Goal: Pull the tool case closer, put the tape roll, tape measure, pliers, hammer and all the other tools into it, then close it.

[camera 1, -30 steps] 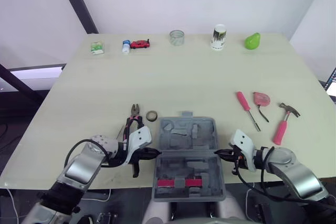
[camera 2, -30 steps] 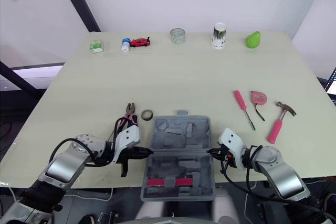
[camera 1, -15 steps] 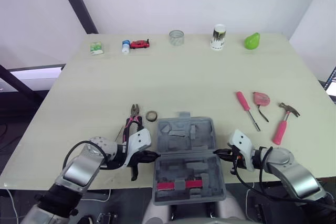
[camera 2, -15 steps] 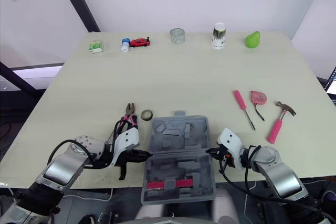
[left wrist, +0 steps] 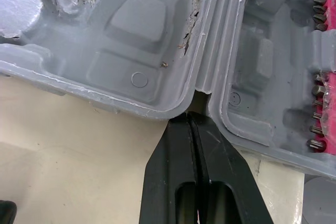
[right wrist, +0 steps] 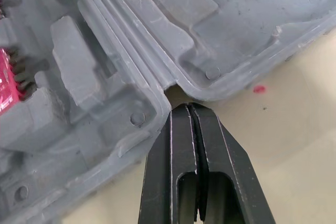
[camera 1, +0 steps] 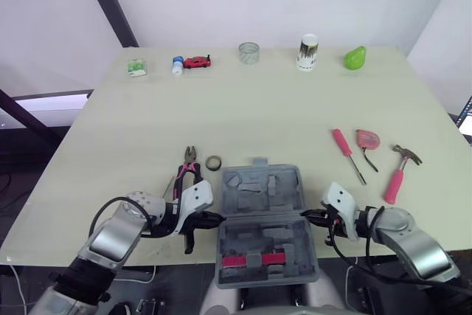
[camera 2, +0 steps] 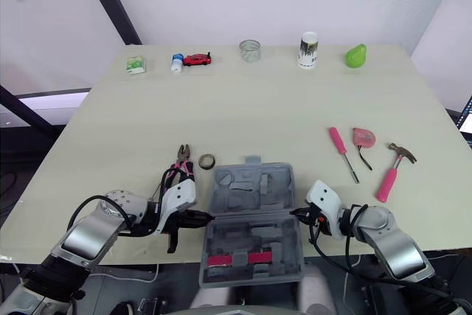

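The grey tool case (camera 1: 265, 220) lies open at the table's front edge, with its near half hanging over the edge and a red bit strip in it. My left gripper (camera 1: 214, 218) is shut, its tips at the hinge notch on the case's left side (left wrist: 191, 118). My right gripper (camera 1: 310, 217) is shut at the hinge notch on the right side (right wrist: 189, 107). Pink-handled pliers (camera 1: 188, 170) and a small tape roll (camera 1: 214, 163) lie just left of the case. To the right lie a pink screwdriver (camera 1: 345, 150), a pink tape measure (camera 1: 367, 139) and a pink-handled hammer (camera 1: 399, 172).
Along the far edge stand a green box (camera 1: 136, 68), a small bottle (camera 1: 178, 65), a red toy car (camera 1: 196, 62), a glass jar (camera 1: 249, 52), a cup (camera 1: 307, 52) and a green pear (camera 1: 355, 57). The wide middle of the table (camera 1: 251, 112) is bare.
The case has slid a little nearer the front edge, with both shut grippers staying at its hinge ends. The loose tools have not moved.
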### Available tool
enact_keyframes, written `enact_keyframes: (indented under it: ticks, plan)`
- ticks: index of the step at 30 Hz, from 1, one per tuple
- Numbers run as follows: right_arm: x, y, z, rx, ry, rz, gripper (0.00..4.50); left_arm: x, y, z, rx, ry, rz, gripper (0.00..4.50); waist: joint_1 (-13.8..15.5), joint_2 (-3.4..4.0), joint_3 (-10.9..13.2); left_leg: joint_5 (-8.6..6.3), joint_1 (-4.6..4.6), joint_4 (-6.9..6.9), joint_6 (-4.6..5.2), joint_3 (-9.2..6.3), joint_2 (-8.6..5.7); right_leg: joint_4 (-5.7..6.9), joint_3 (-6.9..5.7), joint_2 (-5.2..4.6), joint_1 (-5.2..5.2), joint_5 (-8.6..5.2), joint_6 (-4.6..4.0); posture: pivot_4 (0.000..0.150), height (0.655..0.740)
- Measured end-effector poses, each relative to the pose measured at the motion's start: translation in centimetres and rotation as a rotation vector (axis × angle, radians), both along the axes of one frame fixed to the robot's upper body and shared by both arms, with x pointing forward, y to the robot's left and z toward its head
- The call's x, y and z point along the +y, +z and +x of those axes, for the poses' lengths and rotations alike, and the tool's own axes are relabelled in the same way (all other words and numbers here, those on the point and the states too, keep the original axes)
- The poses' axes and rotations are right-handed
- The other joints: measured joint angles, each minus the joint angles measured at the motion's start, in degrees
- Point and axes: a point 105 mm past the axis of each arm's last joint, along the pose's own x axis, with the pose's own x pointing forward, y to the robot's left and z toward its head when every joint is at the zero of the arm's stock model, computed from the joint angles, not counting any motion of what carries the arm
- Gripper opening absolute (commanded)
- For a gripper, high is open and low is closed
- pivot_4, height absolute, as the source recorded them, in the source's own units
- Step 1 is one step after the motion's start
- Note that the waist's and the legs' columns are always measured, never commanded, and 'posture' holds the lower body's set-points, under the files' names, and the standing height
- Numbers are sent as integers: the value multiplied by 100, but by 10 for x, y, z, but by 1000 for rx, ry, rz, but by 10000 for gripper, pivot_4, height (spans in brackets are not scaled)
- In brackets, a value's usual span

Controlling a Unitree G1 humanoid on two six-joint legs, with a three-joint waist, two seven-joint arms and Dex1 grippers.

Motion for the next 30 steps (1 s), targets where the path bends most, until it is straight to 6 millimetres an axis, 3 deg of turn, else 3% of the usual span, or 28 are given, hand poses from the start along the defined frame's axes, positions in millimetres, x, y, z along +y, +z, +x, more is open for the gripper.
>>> enact_keyframes:
  ticks: [30]
  plan:
    - [-2, -1, 0, -3, -10, -9, 0, -4, -2, -1, 4, -10, -7, 563, 1, 0, 0, 0, 0, 0, 0, 0, 0, 0, 0, 0, 0, 0, 0, 1500, 7400]
